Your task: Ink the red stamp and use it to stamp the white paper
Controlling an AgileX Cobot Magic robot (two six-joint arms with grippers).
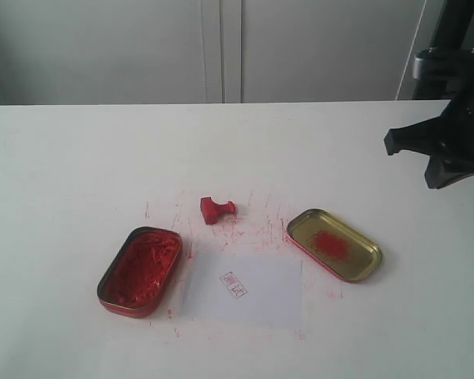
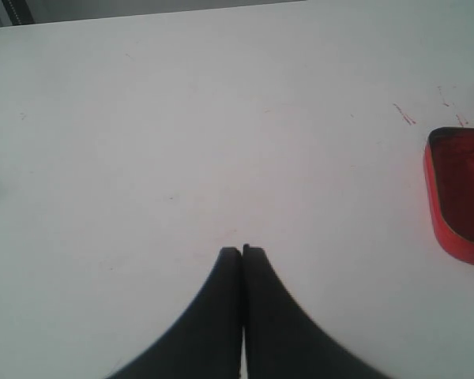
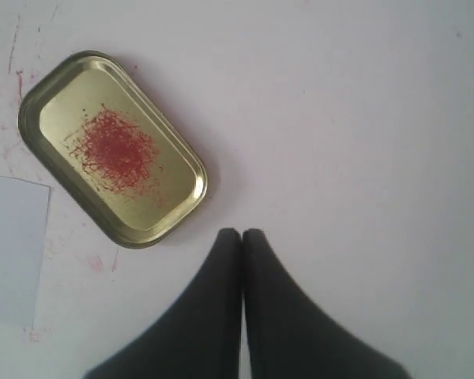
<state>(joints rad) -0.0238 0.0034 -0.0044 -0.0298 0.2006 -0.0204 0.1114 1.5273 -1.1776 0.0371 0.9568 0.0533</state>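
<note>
Stamp [image 1: 216,209] lies tipped over, 11 o'clock of your paper [image 1: 249,290]. Left end effector [image 2: 242,251] and right end effector [image 3: 242,234] are both pressed together.

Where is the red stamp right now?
In the exterior view, the red stamp lies on its side near the middle, above the white paper, between the red ink tin and the gold lid.

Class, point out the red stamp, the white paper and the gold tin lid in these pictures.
red stamp [image 1: 213,210], exterior view, on its block base.
white paper [image 1: 268,302], exterior view, bare area beside the imprint [image 1: 233,285].
gold tin lid [image 3: 59,103], right wrist view, bare gold floor.
</note>
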